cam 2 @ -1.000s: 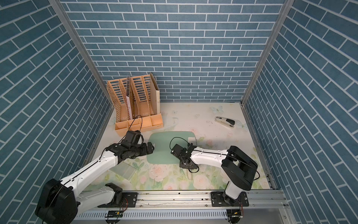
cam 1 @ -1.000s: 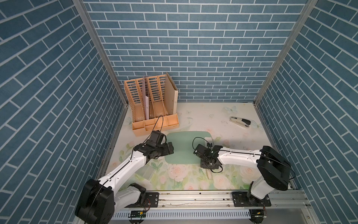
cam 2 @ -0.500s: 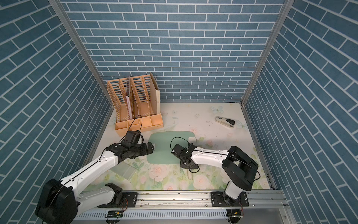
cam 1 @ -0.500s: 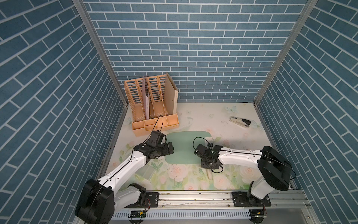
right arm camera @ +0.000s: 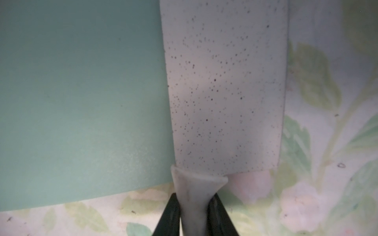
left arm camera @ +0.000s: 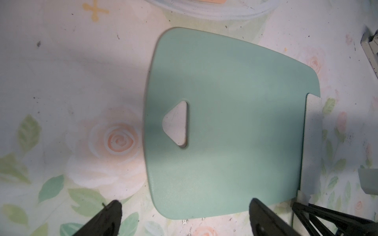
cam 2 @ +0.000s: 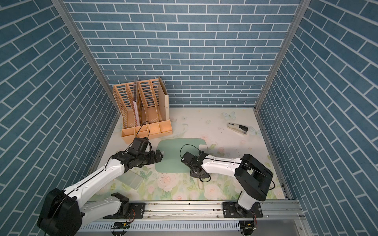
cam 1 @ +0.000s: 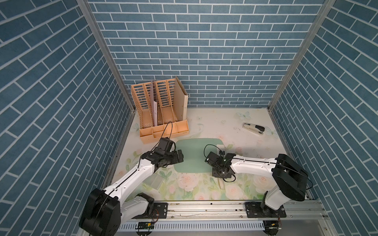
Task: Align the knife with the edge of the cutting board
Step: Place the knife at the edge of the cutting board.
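**Right tool** (right arm camera: 194, 206): clenched on the knife (right arm camera: 225, 81). Its black fingers (right arm camera: 168, 216) pinch the cream handle (right arm camera: 194, 194) just behind the blade (right arm camera: 225, 51). In both top views it sits low at the board's near right corner.

**Knife:**
- It lies flat; the blade is whitish and speckled.
- One long edge of the blade rests on the board (right arm camera: 81, 102). The other is over the desk (right arm camera: 327, 153), so the blade covers the board's right edge.
- It runs along that edge, close to parallel in both wrist views.
- In a top view the blade's far end (cam 1: 220, 146) shows by the board's far right corner.
- The handle's end (cam 1: 221, 183) sticks out past the near edge, towards the rail.
- Cannot tell whether the handle touches the desk.

**Left tool** (left arm camera: 185, 208): released, jaws wide, nothing between them. One finger (left arm camera: 110, 214) is over the desk, the other at the board's rim. In both top views it is at the board's left side. It does not touch the board.

**Board** (cam 1: 192, 157): flat, mid-desk. Its hole (left arm camera: 178, 124) is near the left edge, opposite the knife.

**Others:**
- Stapler (cam 1: 253, 128): far right, well apart from the board.
- File rack (cam 1: 161, 110): far left corner.
- Clear piece (cam 2: 131, 179): near left, beside the left arm, apart from the board.
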`<state>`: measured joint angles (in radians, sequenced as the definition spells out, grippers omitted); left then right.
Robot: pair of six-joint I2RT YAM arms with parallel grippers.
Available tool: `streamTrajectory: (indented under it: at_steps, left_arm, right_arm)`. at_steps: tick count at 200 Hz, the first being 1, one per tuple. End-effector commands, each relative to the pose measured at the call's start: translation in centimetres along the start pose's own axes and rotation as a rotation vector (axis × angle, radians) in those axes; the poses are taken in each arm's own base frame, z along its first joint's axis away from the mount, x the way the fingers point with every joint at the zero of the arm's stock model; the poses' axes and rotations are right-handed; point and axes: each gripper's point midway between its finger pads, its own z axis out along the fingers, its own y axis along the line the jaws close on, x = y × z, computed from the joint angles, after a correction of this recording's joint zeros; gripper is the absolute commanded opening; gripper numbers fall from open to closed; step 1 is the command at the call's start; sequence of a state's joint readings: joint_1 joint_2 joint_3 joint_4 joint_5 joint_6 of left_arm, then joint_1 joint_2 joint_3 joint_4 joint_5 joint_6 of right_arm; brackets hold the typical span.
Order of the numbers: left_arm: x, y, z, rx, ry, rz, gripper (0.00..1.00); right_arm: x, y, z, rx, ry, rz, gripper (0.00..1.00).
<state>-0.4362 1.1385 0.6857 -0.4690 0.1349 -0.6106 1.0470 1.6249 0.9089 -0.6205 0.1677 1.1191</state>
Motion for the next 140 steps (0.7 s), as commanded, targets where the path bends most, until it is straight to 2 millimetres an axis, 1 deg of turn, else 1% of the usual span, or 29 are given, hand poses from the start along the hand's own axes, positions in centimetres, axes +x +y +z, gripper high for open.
streamTrajectory:
  at_steps: [1,83,140]
  left_arm:
    - [0.11,0.35,-0.08,-0.004,-0.001,0.009,1.0]
    - [0.25,0.35,0.13,-0.003,0.008,0.011,1.0]
    - [0.29,0.3,0.22,-0.001,0.011,0.014,1.0]
  right_arm:
    - [0.14,-0.31,-0.05,0.002,0.007,0.01,0.0]
    - [0.36,-0.32,0.18,0.007,0.019,0.014,0.0]
    - [0.43,-0.55,0.25,0.015,0.021,0.016,0.05]
